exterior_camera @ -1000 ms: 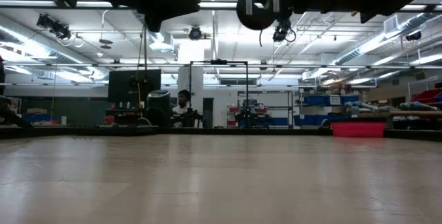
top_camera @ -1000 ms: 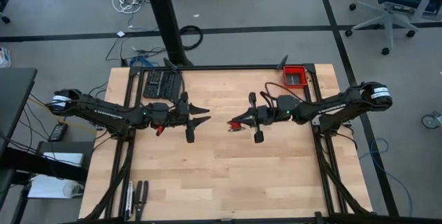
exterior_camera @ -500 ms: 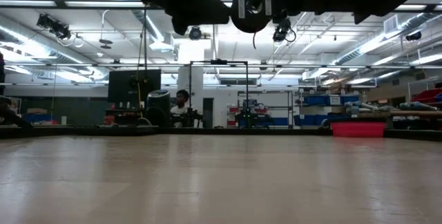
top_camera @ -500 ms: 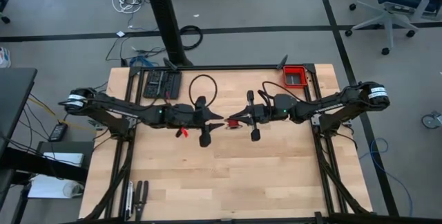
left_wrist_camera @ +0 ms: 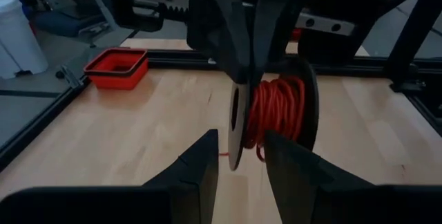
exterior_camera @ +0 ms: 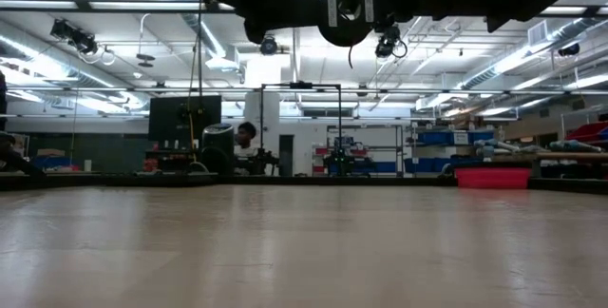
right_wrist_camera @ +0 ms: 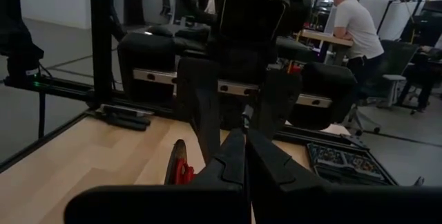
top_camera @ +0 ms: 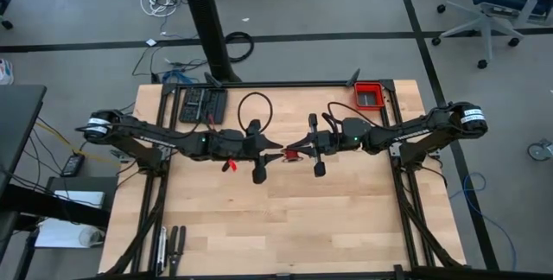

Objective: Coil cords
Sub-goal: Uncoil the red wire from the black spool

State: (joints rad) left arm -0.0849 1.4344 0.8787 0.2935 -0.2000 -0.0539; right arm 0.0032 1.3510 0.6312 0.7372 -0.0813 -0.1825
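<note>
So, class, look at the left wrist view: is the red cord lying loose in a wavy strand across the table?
No: the red cord is wound tightly on a dark spool held up by the right gripper.

The near half of the worktop [top_camera: 285, 228] lies bare except for pliers and another tool at its left edge; both pincers meet mid-worktop, blocking passage between them.

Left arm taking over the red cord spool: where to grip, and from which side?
Probably the free rim of the spool's near flange, on the part clear of the right gripper, which pinches the spool from the opposite side. Come straight in from the left arm's side: the open left gripper faces that flange edge-on. Avoid the red cord windings, which look soft and could shift.
</note>
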